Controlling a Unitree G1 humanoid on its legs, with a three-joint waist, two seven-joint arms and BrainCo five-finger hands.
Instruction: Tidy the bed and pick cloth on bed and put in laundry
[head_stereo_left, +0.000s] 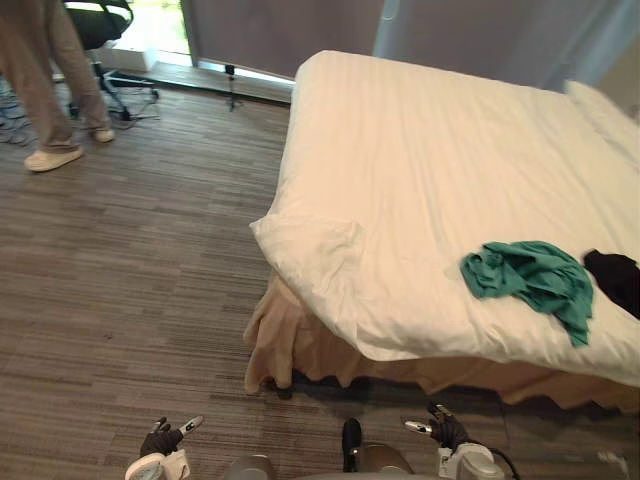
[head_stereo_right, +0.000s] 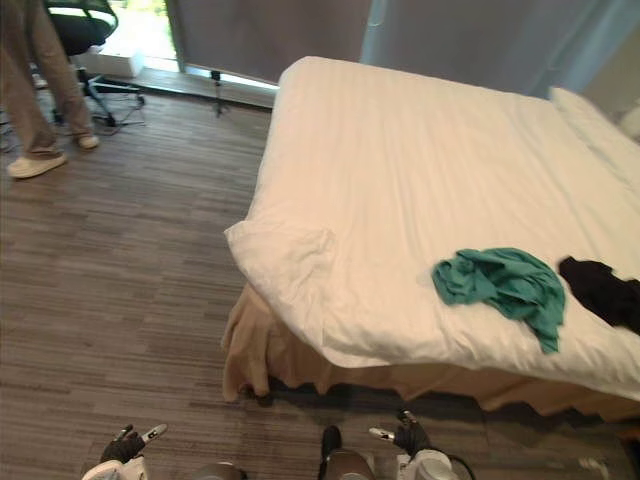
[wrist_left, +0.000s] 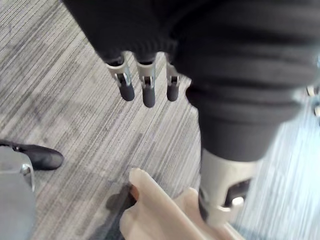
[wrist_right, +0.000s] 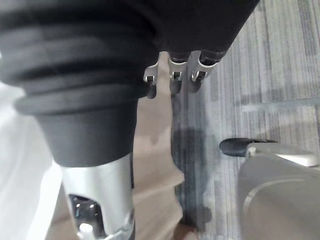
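Carpet lies under the left hand (head_stereo_left: 160, 438) and right hand (head_stereo_left: 447, 430), both relaxed and empty, while the green cloth (head_stereo_left: 530, 275) and black cloth (head_stereo_left: 615, 278) lie on the bed (head_stereo_left: 430, 150) well beyond the right hand, so the task looks unstarted.

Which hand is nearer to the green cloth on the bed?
Right. The right hand is over the floor below the green cloth; the left hand is farther left.
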